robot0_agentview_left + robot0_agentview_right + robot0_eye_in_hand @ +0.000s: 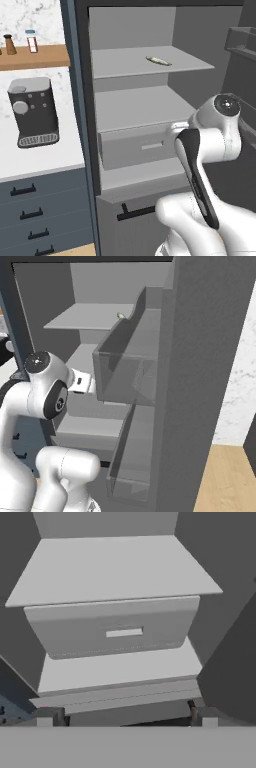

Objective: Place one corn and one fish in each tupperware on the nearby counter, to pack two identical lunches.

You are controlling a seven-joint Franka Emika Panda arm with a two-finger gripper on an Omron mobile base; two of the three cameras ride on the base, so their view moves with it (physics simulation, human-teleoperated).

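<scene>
Fish (pixel 158 60) lies near the right front edge of the fridge's upper shelf (pixel 125 62), well above my gripper (pixel 125 718). My fingers (pixel 49 716) stand wide apart, holding nothing, facing the grey drawer (pixel 115 629) under the middle shelf.
</scene>
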